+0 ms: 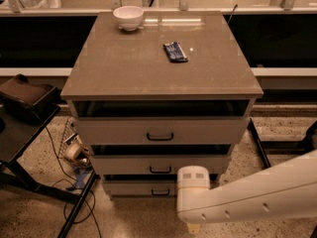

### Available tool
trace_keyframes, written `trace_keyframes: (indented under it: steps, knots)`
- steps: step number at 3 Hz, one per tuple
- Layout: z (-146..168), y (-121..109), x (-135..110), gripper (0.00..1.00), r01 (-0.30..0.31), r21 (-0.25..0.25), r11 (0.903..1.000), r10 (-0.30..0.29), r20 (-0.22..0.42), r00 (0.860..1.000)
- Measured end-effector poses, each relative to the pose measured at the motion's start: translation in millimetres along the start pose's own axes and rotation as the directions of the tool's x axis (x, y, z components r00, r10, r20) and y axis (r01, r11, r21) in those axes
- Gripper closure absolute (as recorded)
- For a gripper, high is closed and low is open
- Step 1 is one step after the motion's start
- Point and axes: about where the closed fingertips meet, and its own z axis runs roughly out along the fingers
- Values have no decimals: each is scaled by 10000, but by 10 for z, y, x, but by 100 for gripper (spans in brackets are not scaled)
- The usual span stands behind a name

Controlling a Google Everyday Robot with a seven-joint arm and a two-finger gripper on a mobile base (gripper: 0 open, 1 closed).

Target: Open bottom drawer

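Note:
The bottom drawer [133, 187] is the lowest of three grey-beige drawer fronts in the cabinet, with a small black bar handle [160, 192]. Its front sits about level with the drawers above it. My white arm [257, 192] reaches in from the lower right. Its gripper end [193, 182] hangs in front of the right part of the bottom drawer, just right of the handle, and hides that part of the front.
A white bowl [128, 17] and a dark blue packet [175, 51] lie on the cabinet top [124, 68]. A black stand [25, 113] with cables and clutter [74, 155] is on the floor to the left. A black frame [260, 145] stands to the right.

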Motion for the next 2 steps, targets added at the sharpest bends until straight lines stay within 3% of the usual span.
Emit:
trace_keyframes:
  steps: [1,2]
  knots:
    - [768,200,-209,0,-949,-362,9948,962,386,9946]
    - [1268,157,-427,0,-1294,-329,9910,1319,938,9868]
